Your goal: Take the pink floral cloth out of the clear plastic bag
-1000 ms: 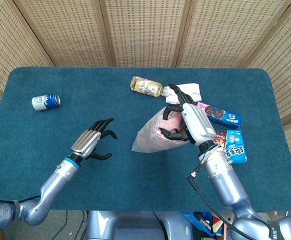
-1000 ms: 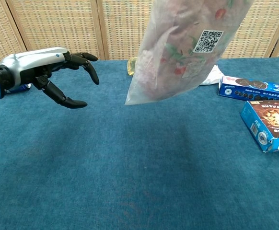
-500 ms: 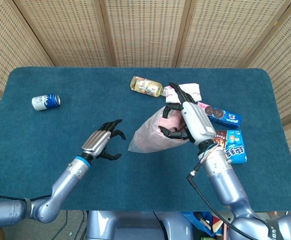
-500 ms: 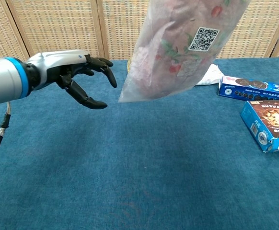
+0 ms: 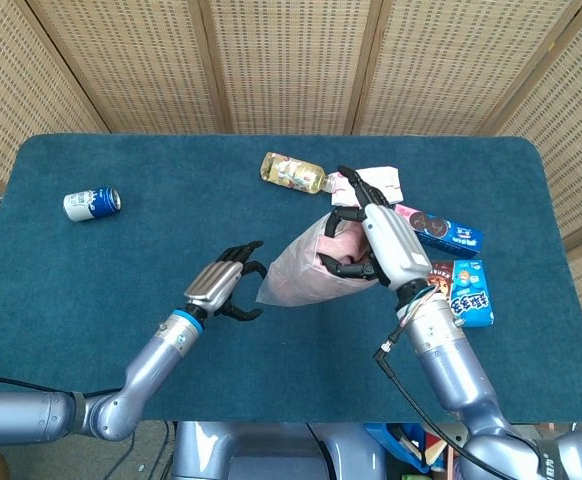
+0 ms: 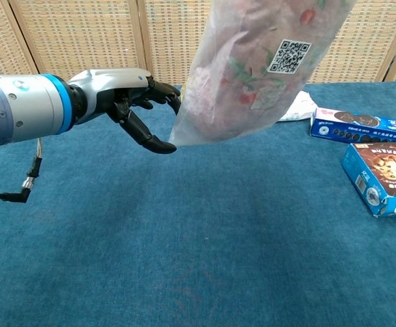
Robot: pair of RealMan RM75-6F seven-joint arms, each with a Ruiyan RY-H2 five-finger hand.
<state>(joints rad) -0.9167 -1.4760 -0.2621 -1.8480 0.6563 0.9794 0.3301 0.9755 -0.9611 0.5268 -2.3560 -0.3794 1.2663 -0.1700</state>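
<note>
- One clear plastic bag (image 5: 306,272) hangs above the blue table (image 5: 121,260), raised off its surface, with one pink floral cloth (image 6: 252,61) bunched inside it.
- The bag's long axis runs on a slant: its top end is up in the right hand (image 5: 376,240), and its lower corner points down and toward the left hand (image 5: 221,290). In the chest view a QR-code label shows on the side of the bag facing the camera.
- The right hand grips the top of the bag, fingers (image 5: 336,265) curled into the gathered plastic; a thumb or finger sticks up above the bag's mouth.
- The left hand sits just beside the bag's lower corner, fingers (image 6: 147,133) apart and bent like a claw. The fingertips are at the plastic's edge; whether they touch it I cannot tell.
- Two blue biscuit packs lie on the table beyond the bag from the left hand: a long cookie box (image 5: 441,230) and a shorter chocolate-chip box (image 5: 469,292) beside it, both near the right arm.
- One white crumpled wrapper (image 5: 383,182) lies behind the bag, next to the long box.
- One yellowish bottle (image 5: 293,172) lies behind the bag, toward the table's far edge.
- One blue-and-white can (image 5: 91,204) lies on its side, well apart from the bag, far out past the left hand.
</note>
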